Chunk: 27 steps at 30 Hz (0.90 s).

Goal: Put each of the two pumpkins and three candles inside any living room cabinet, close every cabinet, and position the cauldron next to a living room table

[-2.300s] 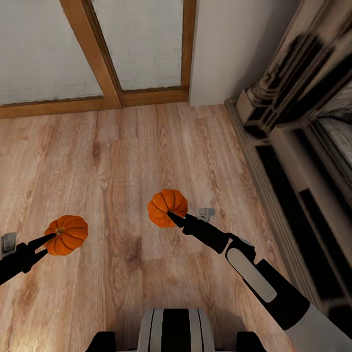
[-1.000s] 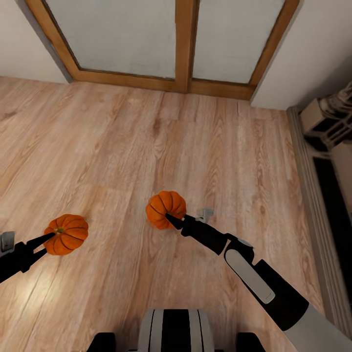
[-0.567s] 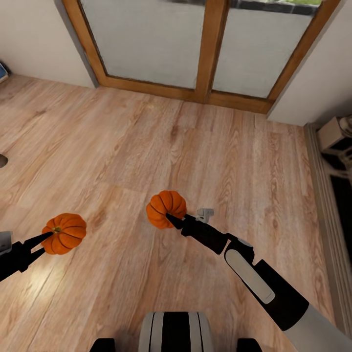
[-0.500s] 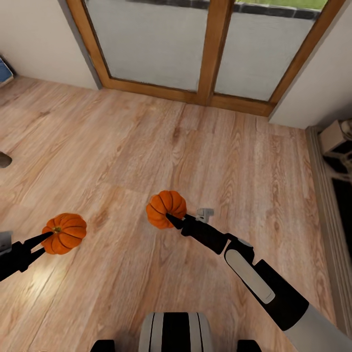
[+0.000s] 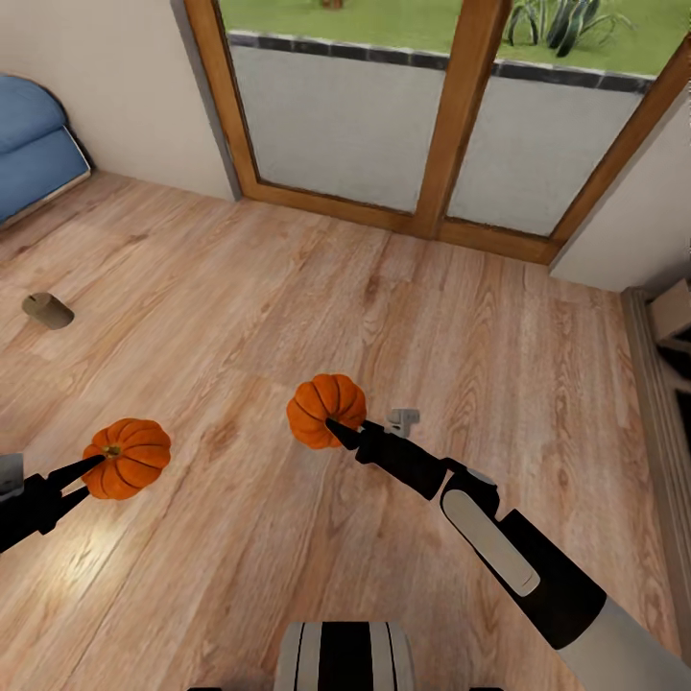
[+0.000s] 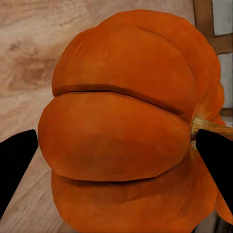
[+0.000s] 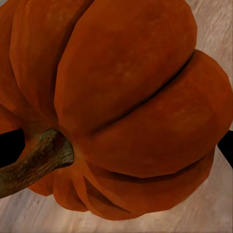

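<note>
Left gripper [image 5: 88, 472] clamping one pumpkin [image 5: 128, 458], right gripper [image 5: 338, 431] clamping other pumpkin [image 5: 326, 408]; head view showing candle [image 5: 47, 310] lying on floor [image 5: 461, 336]; right wrist view showing stem [image 7: 34, 162].

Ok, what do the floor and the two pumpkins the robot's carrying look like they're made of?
The floor looks like light wood planks, or a laminate copy: long boards with grain, knots and a soft sheen. The left pumpkin and right pumpkin read as real gourds, matte orange ribbed skin and a rough brown stem, though the render could equally suggest plastic.
</note>
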Motion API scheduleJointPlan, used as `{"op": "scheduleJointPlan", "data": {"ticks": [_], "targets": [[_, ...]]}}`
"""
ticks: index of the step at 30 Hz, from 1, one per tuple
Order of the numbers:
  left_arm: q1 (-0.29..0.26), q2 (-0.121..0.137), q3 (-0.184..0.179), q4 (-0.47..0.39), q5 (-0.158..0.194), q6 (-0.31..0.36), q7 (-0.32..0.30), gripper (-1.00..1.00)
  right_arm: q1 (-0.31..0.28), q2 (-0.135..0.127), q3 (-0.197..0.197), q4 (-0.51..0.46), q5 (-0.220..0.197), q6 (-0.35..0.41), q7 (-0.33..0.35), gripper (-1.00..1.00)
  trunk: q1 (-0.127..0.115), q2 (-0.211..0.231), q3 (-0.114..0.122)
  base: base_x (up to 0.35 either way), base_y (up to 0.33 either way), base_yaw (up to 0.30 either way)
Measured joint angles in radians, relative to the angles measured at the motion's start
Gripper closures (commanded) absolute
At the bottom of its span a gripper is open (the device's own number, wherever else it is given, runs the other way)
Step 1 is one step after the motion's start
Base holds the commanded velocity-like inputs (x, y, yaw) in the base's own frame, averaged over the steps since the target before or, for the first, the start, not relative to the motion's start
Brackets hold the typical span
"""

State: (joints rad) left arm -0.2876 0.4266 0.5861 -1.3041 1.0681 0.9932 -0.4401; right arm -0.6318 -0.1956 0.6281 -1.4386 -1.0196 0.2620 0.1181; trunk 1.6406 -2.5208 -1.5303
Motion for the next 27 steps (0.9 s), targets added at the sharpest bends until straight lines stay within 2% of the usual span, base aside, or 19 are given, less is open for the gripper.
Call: {"op": "scheduleJointPlan", "data": {"ticks": [18,27], "targets": [[0.0,0.0,-0.004,0.0,0.0,0.0,0.0,1.0,0.0,0.002,0.001,0.002,-0.006,-0.005,0.0,1.0,-0.008,0.004,0.07,0.0,0.0,0.004],[0.0,0.0,-0.005,-0.001,0.0,0.0,0.0,1.0,0.0,0.002,0.002,0.002,-0.004,-0.003,-0.003,1.0,-0.012,0.006,0.113,0.0,0.0,0.171]]}}
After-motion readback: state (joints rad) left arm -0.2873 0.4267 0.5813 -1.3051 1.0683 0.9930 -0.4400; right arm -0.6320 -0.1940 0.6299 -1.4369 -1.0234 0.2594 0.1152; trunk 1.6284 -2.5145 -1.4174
